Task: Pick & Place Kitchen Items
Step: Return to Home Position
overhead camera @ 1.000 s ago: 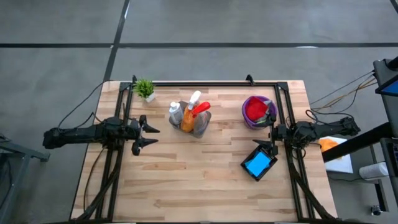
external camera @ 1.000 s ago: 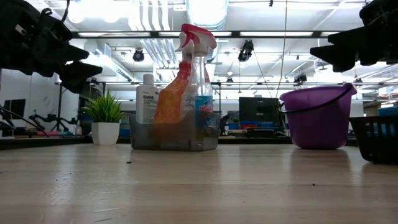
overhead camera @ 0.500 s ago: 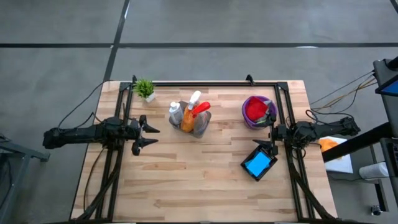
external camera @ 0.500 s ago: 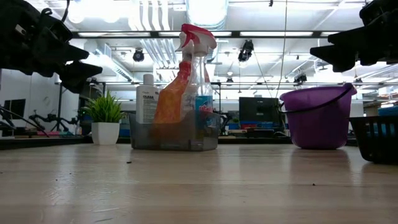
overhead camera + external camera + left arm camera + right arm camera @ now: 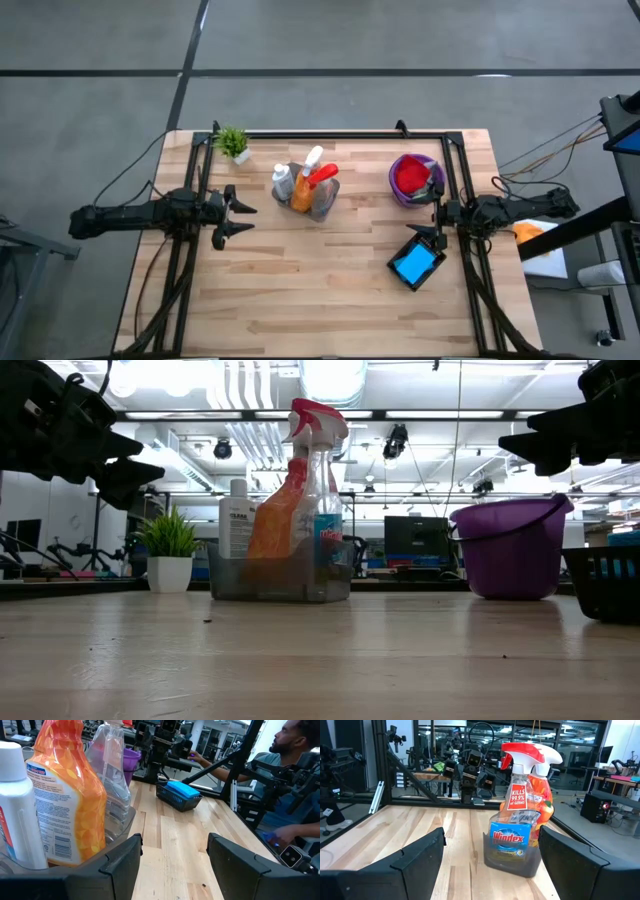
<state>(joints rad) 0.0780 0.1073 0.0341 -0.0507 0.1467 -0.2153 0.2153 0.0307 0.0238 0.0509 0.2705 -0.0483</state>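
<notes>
A pale wooden table (image 5: pixel 330 300) on a grey floor fills the middle of the high view. Every kitchen item that can be seen is held in a container. 3 bottles are stood together in a clear tub (image 5: pixel 324 206) at upper centre: a white bottle (image 5: pixel 283 180), an orange bottle (image 5: pixel 301 194) and a trigger spray (image 5: pixel 322 174). A red cloth (image 5: pixel 410 177) is heaped in the purple bucket (image 5: pixel 397 166) at upper right; other cloths under it cannot be told apart. A blue sponge (image 5: pixel 415 263) is lain in the black basket (image 5: pixel 395 269) at lower right. A potted plant (image 5: pixel 233 142) is left at upper left.

The left gripper (image 5: pixel 245 218) is held at centre left, fingers spread and empty. The right gripper (image 5: pixel 432 216) is held at centre right, between bucket and basket, likewise spread with nothing between its fingers.

The sorting is judged complete; only the parking of both arms appears to be left.
</notes>
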